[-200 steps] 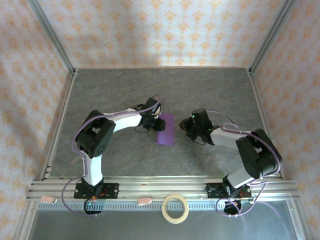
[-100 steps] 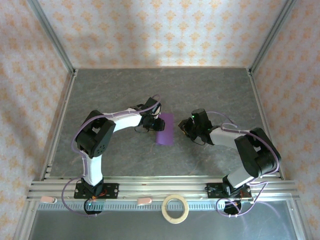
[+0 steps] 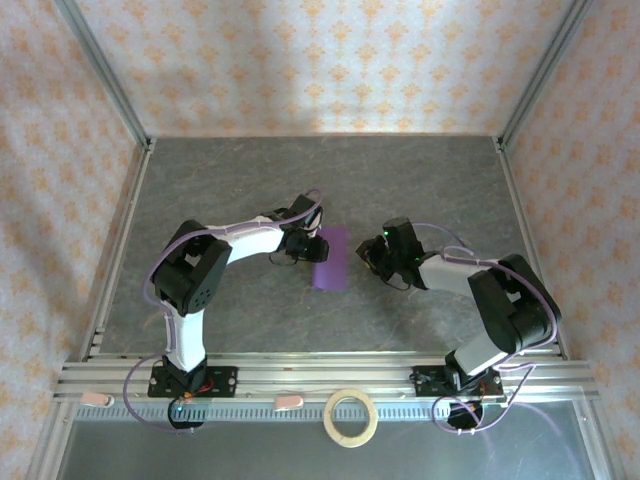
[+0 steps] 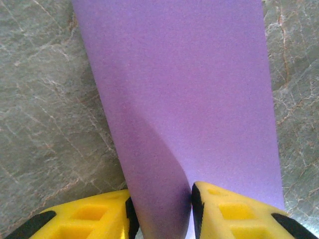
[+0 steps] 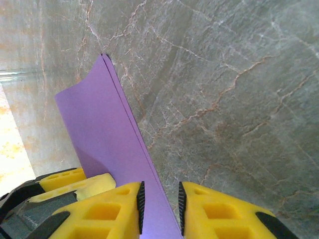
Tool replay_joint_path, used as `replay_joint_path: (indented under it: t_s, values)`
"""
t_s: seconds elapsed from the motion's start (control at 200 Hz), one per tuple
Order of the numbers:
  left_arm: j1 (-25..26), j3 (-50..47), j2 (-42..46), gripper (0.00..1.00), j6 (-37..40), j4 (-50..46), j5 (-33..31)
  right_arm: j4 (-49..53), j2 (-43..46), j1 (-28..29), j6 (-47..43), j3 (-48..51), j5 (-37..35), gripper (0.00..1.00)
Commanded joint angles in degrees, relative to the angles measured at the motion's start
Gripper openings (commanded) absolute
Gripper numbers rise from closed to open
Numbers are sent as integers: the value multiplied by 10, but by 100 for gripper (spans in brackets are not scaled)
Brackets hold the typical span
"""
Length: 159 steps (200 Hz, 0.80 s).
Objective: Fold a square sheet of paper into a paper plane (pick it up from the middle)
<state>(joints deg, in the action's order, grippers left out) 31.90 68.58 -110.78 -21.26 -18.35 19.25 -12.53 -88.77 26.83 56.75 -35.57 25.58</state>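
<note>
The square sheet of paper (image 3: 332,258) is purple and folded in half into a narrow rectangle on the grey table. My left gripper (image 3: 308,247) is at the paper's left side. In the left wrist view the paper (image 4: 189,89) bulges up into a rounded fold, and my left gripper (image 4: 162,199) is part open, with the fold between its pads. My right gripper (image 3: 370,256) is just right of the paper. In the right wrist view the paper's (image 5: 99,124) double-layered free edge runs through my right gripper (image 5: 160,199), whose pads stand slightly apart with table showing between them. No paper plane shape shows.
A tan tape ring (image 3: 351,417) lies on the near rail between the arm bases. Metal frame posts and patterned walls enclose the grey table (image 3: 250,180). The left arm's yellow fingers (image 5: 75,180) show at the lower left of the right wrist view.
The left jaws have drawn in a little on the paper's fold. Both arms and the paper have stayed almost where they were.
</note>
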Motion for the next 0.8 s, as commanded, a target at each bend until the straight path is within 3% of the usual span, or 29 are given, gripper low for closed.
replay_joint_path:
  t_s: [0.0, 0.29, 0.791]
  values:
    - [-11, -5, -47, 40, 16, 3, -67, -11, -9, -1, -9, -6, 4, 27]
    - [-11, -7, -45, 35, 13, 4, -67, -14, -10, -1, -9, -7, 7, 27]
    - [-12, -4, -50, 37, 21, 1, -70, -16, -11, -1, -8, -5, 9, 27]
